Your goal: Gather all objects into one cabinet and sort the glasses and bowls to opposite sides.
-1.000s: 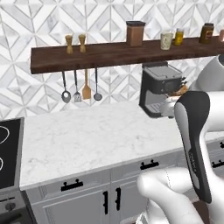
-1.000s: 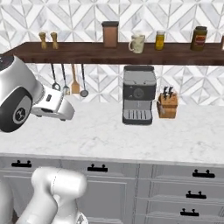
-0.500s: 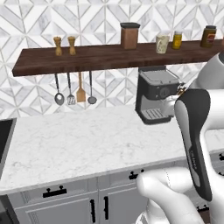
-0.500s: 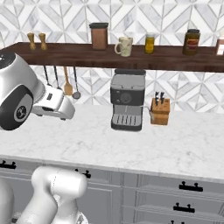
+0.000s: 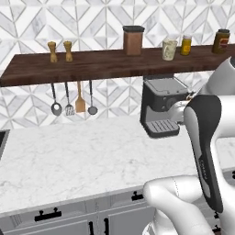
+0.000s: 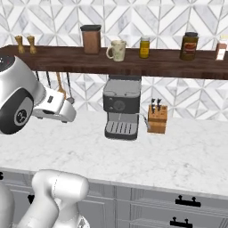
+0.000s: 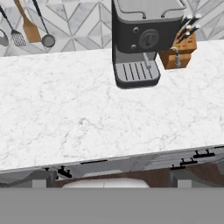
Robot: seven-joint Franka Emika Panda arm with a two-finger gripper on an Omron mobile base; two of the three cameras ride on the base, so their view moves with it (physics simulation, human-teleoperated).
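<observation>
**Cup sitting on the shelf, jaws wide and empty**

You are looking at a marble counter (image 5: 69, 160) with a dark wooden shelf (image 5: 92, 66) running along the tiled wall above it. The cream cup (image 5: 169, 49) is standing upright on that shelf, handle turned to the left in the right base view – just beside the brown canister (image 5: 133, 40) on one side and a small yellow jar (image 5: 186, 45) on the other. A darker jar (image 5: 221, 41) is standing further along, and two small shakers (image 5: 59, 51) are sitting near the shelf's far left end.

Below the shelf, a coffee machine (image 6: 121, 107) is resting on the counter with a knife block (image 6: 157, 120) just beside it. Utensils (image 5: 73, 98) are hanging under the shelf to the left.

Your gripper (image 6: 67, 115) is hovering above the counter, left of the machine and well below the cup – its jaws are standing fully apart, with nothing between them. The hand view is looking down over the counter toward the machine.
</observation>
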